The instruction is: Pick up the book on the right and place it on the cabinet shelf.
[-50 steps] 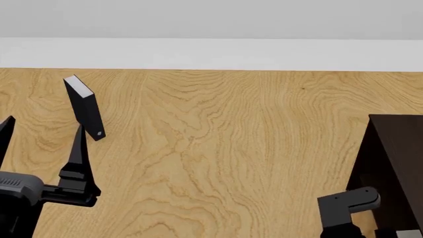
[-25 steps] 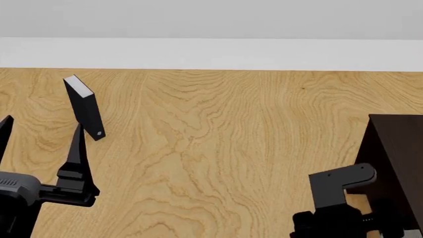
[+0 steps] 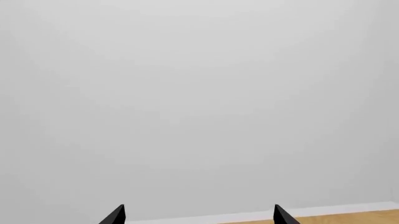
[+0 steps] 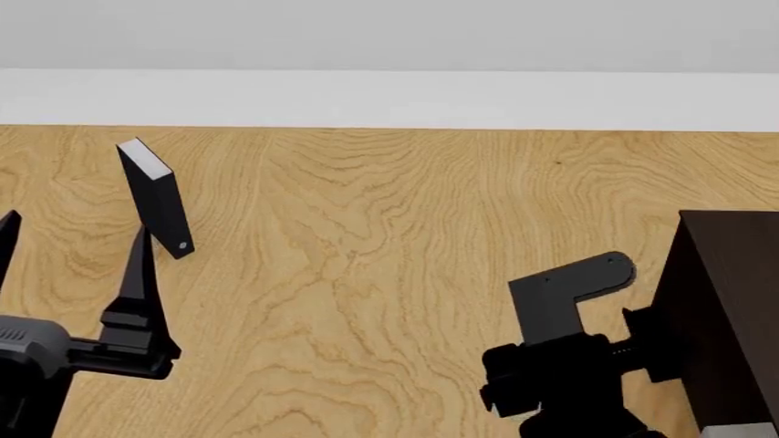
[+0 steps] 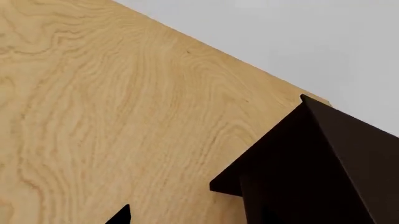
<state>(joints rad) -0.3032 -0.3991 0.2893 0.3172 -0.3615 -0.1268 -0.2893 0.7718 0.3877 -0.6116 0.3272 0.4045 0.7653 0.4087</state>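
My left end effector (image 4: 67, 265) hangs low over the near left part of the wooden counter (image 4: 389, 237), its two black fingers spread wide with nothing between them; in the left wrist view only the two fingertips (image 3: 115, 215) show against a pale wall. A slim black book (image 4: 156, 196) stands upright just beyond that end effector. My right arm (image 4: 566, 351) sits beside the dark cabinet (image 4: 724, 310) at the counter's right edge; its end effector is hidden, so I cannot tell its state. The light-grey book is not clearly visible; only a pale sliver (image 4: 740, 429) shows at the cabinet's foot.
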